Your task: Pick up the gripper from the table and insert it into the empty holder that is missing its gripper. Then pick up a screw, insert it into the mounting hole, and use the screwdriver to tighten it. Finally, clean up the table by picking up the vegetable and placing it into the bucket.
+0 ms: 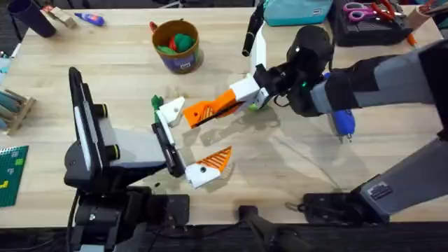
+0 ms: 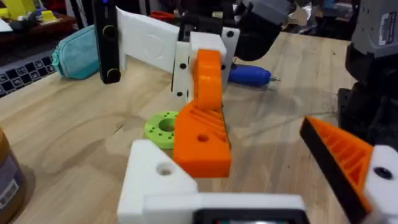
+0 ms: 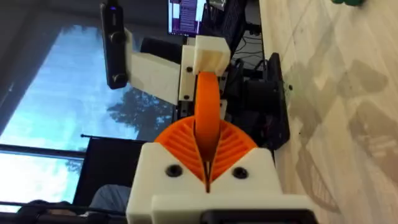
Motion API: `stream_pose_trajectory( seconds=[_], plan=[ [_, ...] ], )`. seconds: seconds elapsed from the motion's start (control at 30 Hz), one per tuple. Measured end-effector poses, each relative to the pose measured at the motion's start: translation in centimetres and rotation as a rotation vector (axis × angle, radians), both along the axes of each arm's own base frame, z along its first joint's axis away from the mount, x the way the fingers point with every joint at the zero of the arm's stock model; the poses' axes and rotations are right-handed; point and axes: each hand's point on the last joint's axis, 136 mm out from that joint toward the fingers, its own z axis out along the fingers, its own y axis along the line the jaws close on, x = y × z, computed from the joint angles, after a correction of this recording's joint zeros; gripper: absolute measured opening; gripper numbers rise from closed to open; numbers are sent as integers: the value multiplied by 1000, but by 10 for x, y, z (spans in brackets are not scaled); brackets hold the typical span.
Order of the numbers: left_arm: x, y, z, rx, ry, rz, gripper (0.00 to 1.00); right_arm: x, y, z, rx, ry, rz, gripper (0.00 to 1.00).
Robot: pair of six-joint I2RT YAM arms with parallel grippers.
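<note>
The right gripper (image 1: 241,98) is clamped on the gripper (image 1: 208,109) at centre frame — long axis slanting down-left toward the holder (image 1: 170,110), just beside its tip. The right arm is nearer. Left gripper: open. Count — one screwdriver (image 1: 342,122), one bucket (image 1: 177,45).

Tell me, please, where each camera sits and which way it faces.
Overhead: above the arms' bases, looking down and forward at the table; both arms show, the right tool carrying the orange finger piece.
Left wrist: on the left arm, facing that piece across its own holder.
Right wrist: on the right arm, looking along its orange pads, shut on the piece.
Shared: all three show the piece.
</note>
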Motion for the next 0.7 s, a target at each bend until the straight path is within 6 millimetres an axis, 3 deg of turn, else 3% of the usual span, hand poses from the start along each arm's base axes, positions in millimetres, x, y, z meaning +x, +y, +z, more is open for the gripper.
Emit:
stream_pose_trajectory(
  seconds=[0.7],
  plan=[
    [0,0,0,0,0,0,986,-1,1,0,-5,12,5,8]
  ],
)
